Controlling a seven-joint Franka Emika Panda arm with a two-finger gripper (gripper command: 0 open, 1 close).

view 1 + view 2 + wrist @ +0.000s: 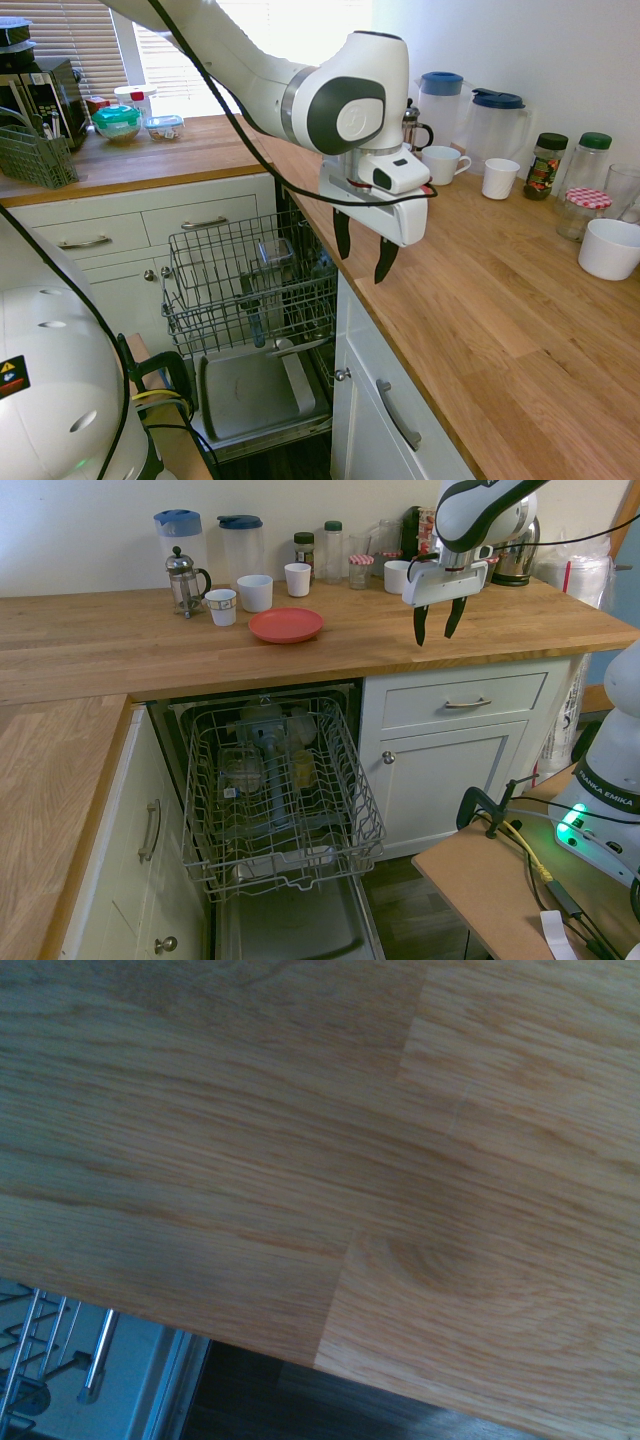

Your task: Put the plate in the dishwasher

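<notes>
On the brown wooden counter [90, 650], the round red plastic plate [286, 625] sits behind the open dishwasher with its grey wire rack [285, 852], and my black two-finger hand [438, 640] is spread wide and empty, so grabbing, carrying and putting in are all left.

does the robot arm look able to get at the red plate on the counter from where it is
Probably yes: the gripper hangs open over the counter, with nothing standing between it and the plate.

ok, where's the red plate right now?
The red plate lies on the wooden counter, in front of the white cups, above the dishwasher rack, as the second exterior view shows.
</notes>
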